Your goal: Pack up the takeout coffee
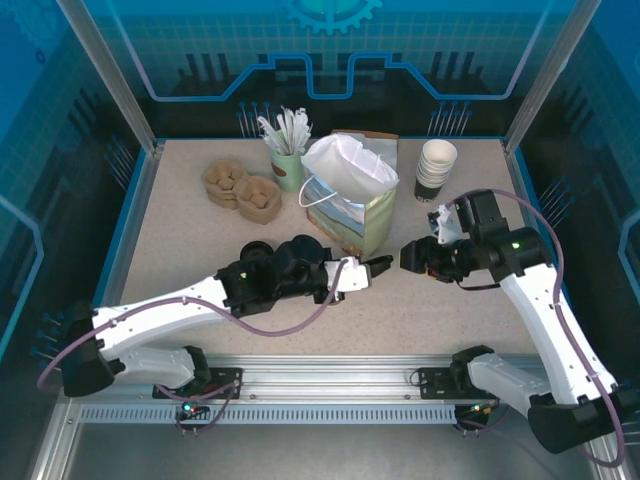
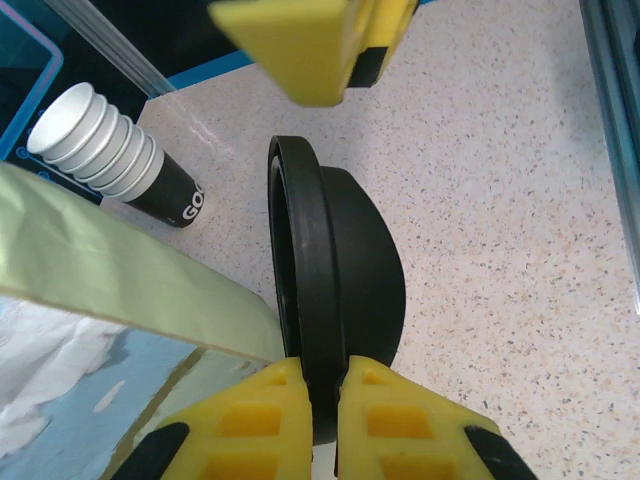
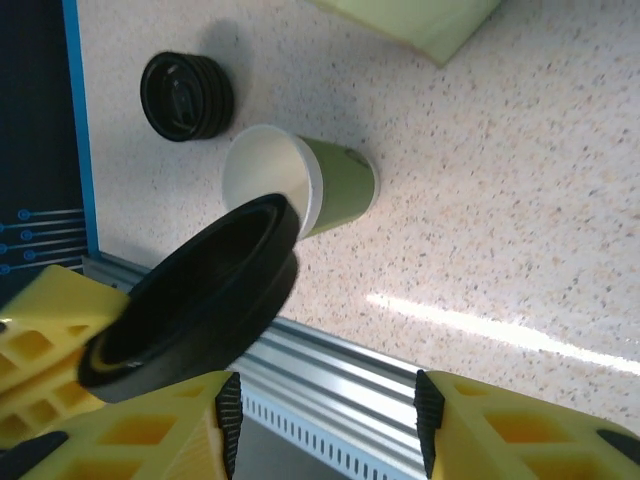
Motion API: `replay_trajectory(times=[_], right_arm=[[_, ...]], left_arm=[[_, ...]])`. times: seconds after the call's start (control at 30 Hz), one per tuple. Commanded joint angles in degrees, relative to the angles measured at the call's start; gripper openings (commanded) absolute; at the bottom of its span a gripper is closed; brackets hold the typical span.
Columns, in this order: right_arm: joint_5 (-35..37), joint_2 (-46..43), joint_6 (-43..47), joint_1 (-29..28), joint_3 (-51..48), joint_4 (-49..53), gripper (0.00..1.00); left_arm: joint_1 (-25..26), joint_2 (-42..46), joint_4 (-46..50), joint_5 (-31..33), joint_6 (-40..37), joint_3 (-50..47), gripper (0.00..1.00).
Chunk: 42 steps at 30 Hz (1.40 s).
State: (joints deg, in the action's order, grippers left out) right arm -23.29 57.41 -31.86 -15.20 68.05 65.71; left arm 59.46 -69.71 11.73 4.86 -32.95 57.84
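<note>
At the far left of a speckled beige table we see two brown moulded cardboard cup carriers, then a pale green cup of white stirrers. Toward the middle, the left gripper has its yellow fingers pinched onto the rim of a round black plastic lid, holding it on edge above the table. Behind it stands a light green paper bag with white tissue. In the right wrist view, the olive-green paper cup, its white mouth open, sits on the table near the front rail, just beside a short stack of black lids. The right gripper faces the held lid, its fingers spread apart, gripping nothing. At the far right stands a stack of white-rimmed dark cups.
</note>
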Motion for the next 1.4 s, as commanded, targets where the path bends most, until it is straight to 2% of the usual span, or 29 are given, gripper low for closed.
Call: replay_trajectory(times=[0.0,0.2,0.47,0.67,0.8,0.93,1.17,1.37], right_arm=[[0.71,-2.36,-0.4,0.88,-0.19,-3.15,0.5],[-3.61,-5.58,-4.65,0.77,-5.33,-11.54,0.49],[-4.06,-7.42,-10.74,-1.02,-12.66,-21.23,0.48],[-3.41,-8.45,-12.7,-3.45,-17.33,-27.61,0.43],[-3.81,-8.44,-13.68,-4.85,-21.45,-31.9,0.44],[-2.34,-8.78,-15.86,-6.97,-25.18,-37.13,0.44],[-2.64,-8.8,-21.37,-9.54,-32.11,-47.82,0.46],[-2.86,-8.03,-22.65,-10.28,-34.73,-51.57,0.5]], left_arm=[[-1.62,2.83,2.93,-3.02,11.64,0.93,0.09],[-5.95,5.03,8.64,-7.23,24.74,1.48,0.09],[-12.44,5.27,15.49,-19.36,40.06,2.72,0.1],[-16.65,4.94,14.39,-25.68,51.99,2.07,0.1],[-18.85,5.06,11.71,-28.44,60.89,0.08,0.1],[-22.49,3.43,8.8,-33.76,68.4,-2.46,0.1],[-25.96,1.8,4.24,-38.66,74.13,-6.62,0.1],[-28.47,1.69,-0.58,-41.64,77.08,-11.07,0.1]])
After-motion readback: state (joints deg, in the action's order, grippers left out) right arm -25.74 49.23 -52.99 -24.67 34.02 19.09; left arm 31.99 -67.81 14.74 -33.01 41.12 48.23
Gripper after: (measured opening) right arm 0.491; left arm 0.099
